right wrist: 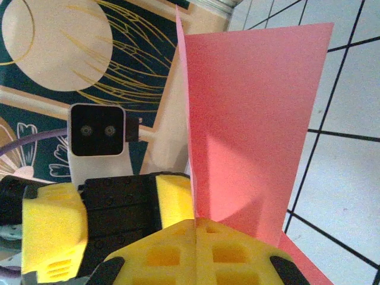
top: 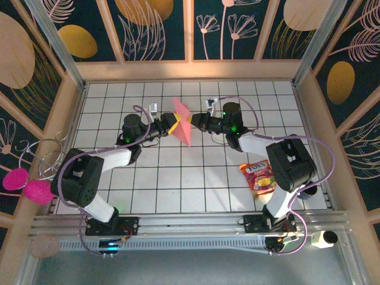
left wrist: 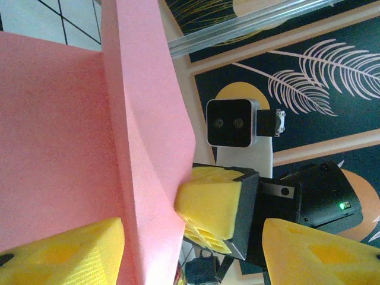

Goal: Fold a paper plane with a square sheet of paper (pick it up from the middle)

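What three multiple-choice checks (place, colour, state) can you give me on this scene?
1. The red-and-yellow snack packet lies: A) on the white tiled table beside the right arm; B) held in midair; C) outside the enclosure.
2. The foam pads of the right end effector are: A) black; B) yellow; C) pink.
3. That end effector is: A) open; B) shut on the folded salmon-pink paper sheet; C) shut on the packet.
Key: A, tiles beneath it; B, yellow foam in wrist view; B, pads meet on paper.

The folded paper (top: 183, 122) looks matt and smooth. The yellow finger pads (left wrist: 214, 202) look spongy, and the snack packet (top: 257, 177) glossy
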Robot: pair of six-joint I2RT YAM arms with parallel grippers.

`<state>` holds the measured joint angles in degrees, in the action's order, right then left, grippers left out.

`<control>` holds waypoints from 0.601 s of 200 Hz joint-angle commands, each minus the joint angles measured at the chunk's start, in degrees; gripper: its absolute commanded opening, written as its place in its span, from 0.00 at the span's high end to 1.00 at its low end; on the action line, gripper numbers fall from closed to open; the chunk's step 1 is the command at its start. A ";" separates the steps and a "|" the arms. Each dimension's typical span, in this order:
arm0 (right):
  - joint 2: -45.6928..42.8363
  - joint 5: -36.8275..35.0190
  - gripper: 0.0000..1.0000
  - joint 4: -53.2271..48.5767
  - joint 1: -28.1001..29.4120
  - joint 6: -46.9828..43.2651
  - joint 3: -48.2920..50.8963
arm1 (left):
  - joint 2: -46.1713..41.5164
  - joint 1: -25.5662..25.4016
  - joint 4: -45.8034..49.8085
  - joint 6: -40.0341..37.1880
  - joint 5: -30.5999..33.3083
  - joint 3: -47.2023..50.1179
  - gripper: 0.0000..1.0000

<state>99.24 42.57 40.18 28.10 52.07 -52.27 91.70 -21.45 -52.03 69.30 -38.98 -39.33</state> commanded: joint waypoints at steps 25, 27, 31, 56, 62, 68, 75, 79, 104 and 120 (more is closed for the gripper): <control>-1.18 3.74 1.00 8.56 -0.24 6.30 1.47 | 2.24 -0.73 -1.23 -1.79 -3.82 -3.26 0.46; -1.12 3.81 1.00 8.70 -0.24 6.51 1.47 | 2.30 -0.75 -1.17 -1.80 -3.89 -3.29 0.46; -1.07 3.97 1.00 9.08 -0.24 6.80 1.59 | 2.41 -0.70 -1.14 -1.92 -3.96 -3.36 0.47; -0.54 4.89 1.00 11.35 -0.22 9.05 1.75 | 3.25 -0.96 -1.58 -2.17 -5.34 -4.20 0.50; -0.44 5.11 1.00 11.87 -0.20 9.52 1.75 | 3.52 -1.03 -1.58 -2.23 -5.69 -4.47 0.51; -0.28 5.24 1.00 12.31 -0.19 10.05 1.84 | 3.69 -1.05 -1.67 -2.32 -5.95 -4.73 0.53; -0.17 5.33 1.00 12.71 -0.24 10.46 1.82 | 3.91 -1.12 -1.92 -2.41 -6.25 -4.92 0.54; -0.14 5.42 1.00 12.80 -0.24 10.61 1.82 | 4.05 -1.13 -2.01 -2.44 -6.36 -5.04 0.55; 0.12 5.44 1.00 12.75 -0.26 11.12 1.84 | 3.95 -1.15 -2.35 -2.73 -6.77 -5.23 0.63; 0.16 5.42 1.00 12.73 -0.31 11.22 1.91 | 3.75 -1.14 -2.21 -3.09 -6.83 -5.32 0.69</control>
<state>99.26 46.63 49.78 28.10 62.11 -50.98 95.20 -22.31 -52.27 67.72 -43.94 -43.20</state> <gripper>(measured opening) 0.048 0.342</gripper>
